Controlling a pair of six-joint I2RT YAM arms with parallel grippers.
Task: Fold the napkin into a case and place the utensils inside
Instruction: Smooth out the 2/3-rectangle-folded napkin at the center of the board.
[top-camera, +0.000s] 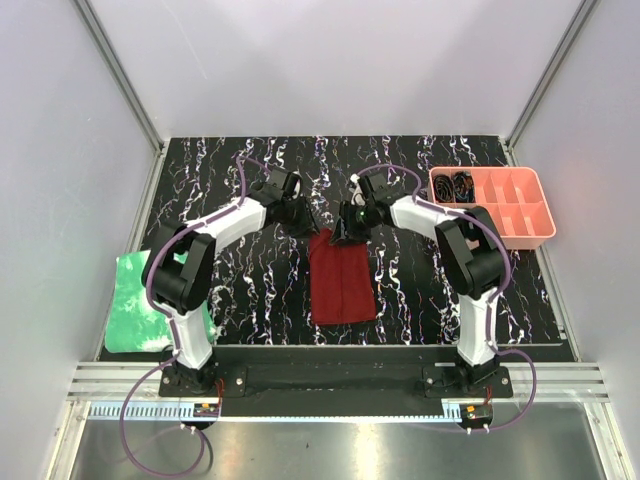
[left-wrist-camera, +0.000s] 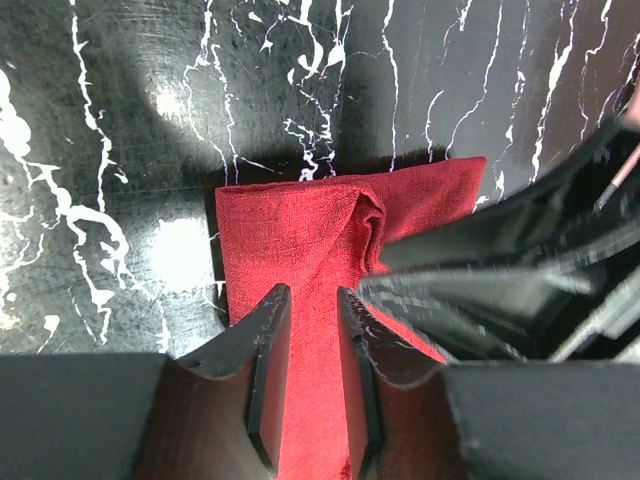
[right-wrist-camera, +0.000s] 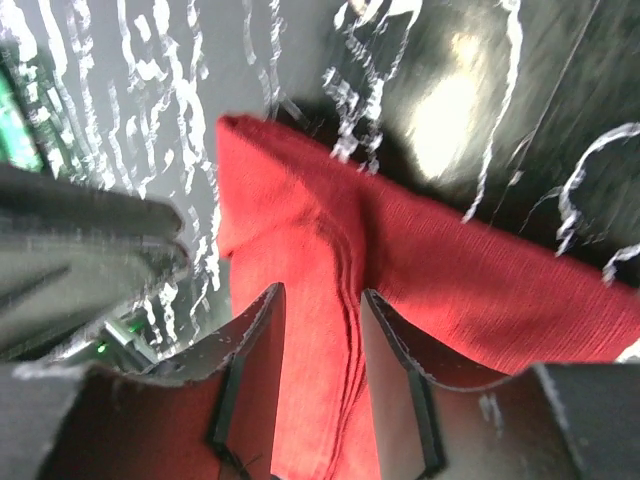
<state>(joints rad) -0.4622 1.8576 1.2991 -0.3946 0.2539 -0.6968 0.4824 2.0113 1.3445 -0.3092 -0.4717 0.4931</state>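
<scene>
The dark red napkin (top-camera: 341, 280) lies folded into a layered upright rectangle on the black marbled table, mid-front. Both grippers meet at its far edge. My left gripper (top-camera: 311, 224) is at the far left corner; in the left wrist view (left-wrist-camera: 313, 292) its jaws stand narrowly apart with the cloth (left-wrist-camera: 300, 225) filling the gap. My right gripper (top-camera: 346, 232) is at the far edge; in the right wrist view (right-wrist-camera: 322, 292) its jaws stand apart over a ridge of layered cloth (right-wrist-camera: 450, 270). No gold utensils are in view.
A pink compartment tray (top-camera: 520, 215) with dark coiled items (top-camera: 455, 185) stands at the back right. A bright green crinkled sheet (top-camera: 150, 300) lies at the table's left edge. The right gripper's fingers (left-wrist-camera: 480, 280) crowd the left wrist view.
</scene>
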